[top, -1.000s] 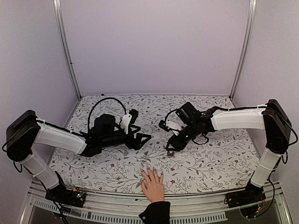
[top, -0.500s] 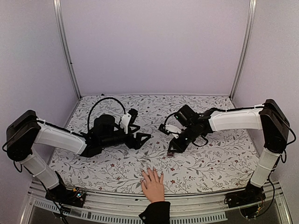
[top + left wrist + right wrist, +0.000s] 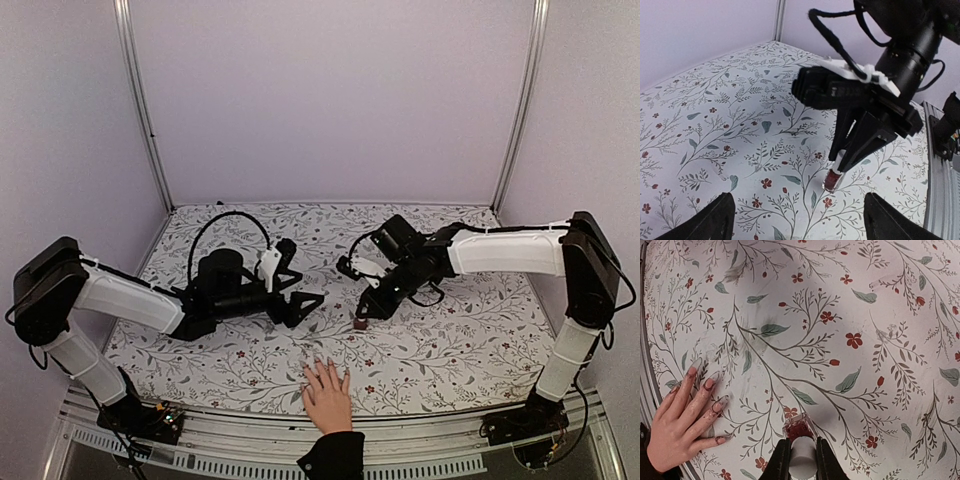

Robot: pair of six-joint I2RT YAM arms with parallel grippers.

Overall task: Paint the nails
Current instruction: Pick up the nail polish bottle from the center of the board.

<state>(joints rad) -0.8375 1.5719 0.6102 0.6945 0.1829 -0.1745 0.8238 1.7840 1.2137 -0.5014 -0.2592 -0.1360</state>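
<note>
A light-skinned hand [image 3: 327, 395] with a black cuff lies flat at the table's near edge, fingers pointing away. Its nails [image 3: 709, 384] show red smears in the right wrist view, as do the fingers [image 3: 685, 405]. My right gripper [image 3: 366, 310] is shut on the white cap [image 3: 803, 457] of a small dark-red bottle [image 3: 798, 431]. The bottle [image 3: 832, 180] hangs tilted just over the cloth, up and right of the hand. My left gripper [image 3: 307, 309] stands open and holds nothing, pointing at the bottle [image 3: 359, 323] from the left. Its fingers [image 3: 715, 220] are spread wide.
A floral cloth [image 3: 450, 340] covers the table. Pale walls and two metal posts [image 3: 140, 100] close the back. The right gripper [image 3: 842, 162] fills the upper right of the left wrist view. A metal rail [image 3: 420, 440] runs along the near edge.
My right gripper has shut on the bottle's cap and risen slightly. The left gripper has opened a little wider and edged toward the bottle. The hand has not moved.
</note>
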